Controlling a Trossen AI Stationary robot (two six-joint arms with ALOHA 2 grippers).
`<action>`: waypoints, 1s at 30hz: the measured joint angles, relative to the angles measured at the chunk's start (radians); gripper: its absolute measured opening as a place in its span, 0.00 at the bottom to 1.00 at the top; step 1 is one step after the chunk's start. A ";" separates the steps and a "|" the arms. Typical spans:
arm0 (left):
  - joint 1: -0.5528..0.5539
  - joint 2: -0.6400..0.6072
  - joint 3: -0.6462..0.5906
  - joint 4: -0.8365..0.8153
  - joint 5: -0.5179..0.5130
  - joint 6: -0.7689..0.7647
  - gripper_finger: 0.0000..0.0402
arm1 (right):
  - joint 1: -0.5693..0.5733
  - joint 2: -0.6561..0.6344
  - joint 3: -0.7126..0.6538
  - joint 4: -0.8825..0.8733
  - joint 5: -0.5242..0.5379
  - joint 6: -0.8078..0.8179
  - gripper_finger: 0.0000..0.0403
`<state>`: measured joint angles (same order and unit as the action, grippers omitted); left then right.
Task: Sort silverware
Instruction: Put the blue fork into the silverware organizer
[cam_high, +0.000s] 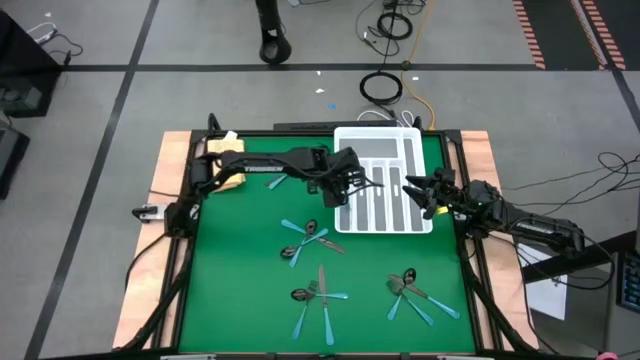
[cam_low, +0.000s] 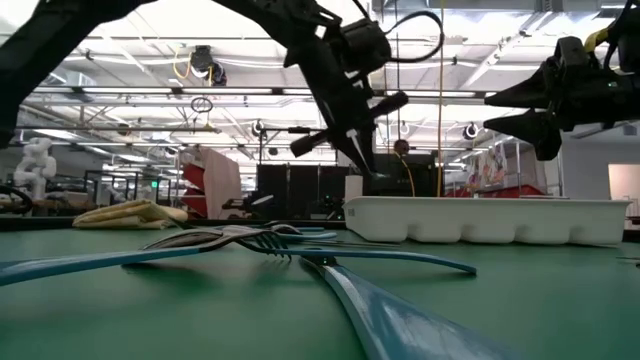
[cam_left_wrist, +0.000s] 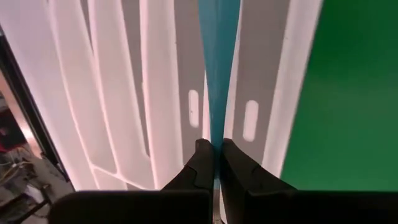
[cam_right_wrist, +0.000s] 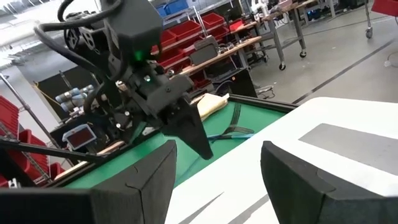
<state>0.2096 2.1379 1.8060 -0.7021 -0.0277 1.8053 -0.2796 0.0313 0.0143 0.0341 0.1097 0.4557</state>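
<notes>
The white compartmented tray (cam_high: 385, 150) sits at the green mat's far right. My left gripper (cam_high: 352, 183) hovers over the tray's left part, shut on one light-blue-handled piece of silverware (cam_left_wrist: 217, 68); its head is out of view. In the low view my left gripper (cam_low: 365, 165) points down toward the tray (cam_low: 480, 220). My right gripper (cam_high: 425, 192) is open above the tray's right side, touching nothing (cam_right_wrist: 214, 168). Other silverware lies flat on the mat in three loose clusters (cam_high: 308, 240), (cam_high: 320, 292), (cam_high: 412, 290). My left gripper pinches the piece's light-blue handle (cam_left_wrist: 216, 134) between its two fingers (cam_left_wrist: 200, 163). The handle runs straight on from the fingertips, along the fingers, over the tray's long compartments. The fingers slant down from above, and the piece is lifted clear of the mat.
A yellowish cloth (cam_high: 225, 147) lies at the mat's far left corner. Wooden borders (cam_high: 160, 210) and black rails frame the mat. Crossed forks and a handle (cam_low: 260, 245) lie close before the low camera. Bare mat shows on the left half (cam_high: 230, 260).
</notes>
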 joint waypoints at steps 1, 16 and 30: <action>0.000 0.009 0.008 0.001 0.001 0.000 0.02 | 0.000 0.001 0.000 0.000 0.000 0.000 0.54; 0.012 0.086 0.026 -0.041 0.042 0.069 0.02 | 0.000 0.002 0.000 0.000 0.000 0.003 0.54; 0.012 0.086 0.026 -0.041 0.087 0.086 0.06 | 0.000 0.002 0.000 0.000 -0.001 0.004 0.54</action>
<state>0.2218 2.2242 1.8320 -0.7430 0.0597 1.8912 -0.2798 0.0338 0.0143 0.0341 0.1085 0.4595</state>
